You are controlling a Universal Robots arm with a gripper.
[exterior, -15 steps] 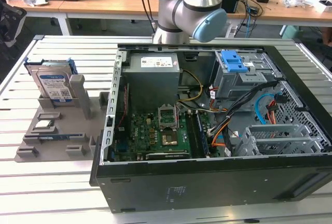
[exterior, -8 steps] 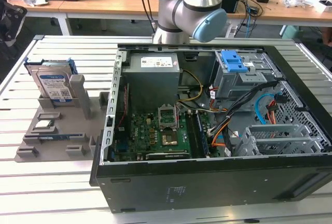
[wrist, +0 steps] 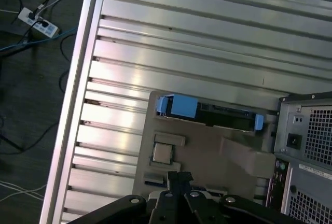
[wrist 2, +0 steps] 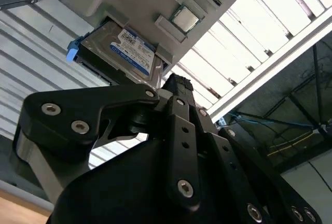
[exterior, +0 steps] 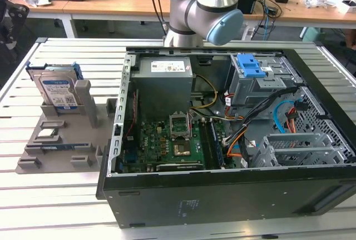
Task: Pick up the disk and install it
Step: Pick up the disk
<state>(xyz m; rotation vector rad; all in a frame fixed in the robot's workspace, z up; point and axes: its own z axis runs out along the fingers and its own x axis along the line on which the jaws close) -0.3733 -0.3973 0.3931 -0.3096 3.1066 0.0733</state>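
The disk (exterior: 56, 88) stands on edge in a slot of a grey holder (exterior: 61, 140) on the table, at the exterior view's left. It is a silver drive with a white-and-blue label in a blue plastic frame. In the second wrist view the disk (wrist 2: 127, 54) shows its label face; in the first wrist view the disk (wrist: 210, 114) is seen edge-on from above. My gripper (wrist: 179, 178) hangs well above the holder, apart from the disk. Its black fingers (wrist 2: 177, 90) are shut together with nothing between them.
An open computer case (exterior: 222, 140) lies on the slatted table (exterior: 33, 195) beside the holder, with a grey bay topped by a blue latch (exterior: 253, 68) and a power-supply box (exterior: 164, 79). A small chip (wrist: 162, 154) sits on the holder. The arm (exterior: 206, 12) rises behind the case.
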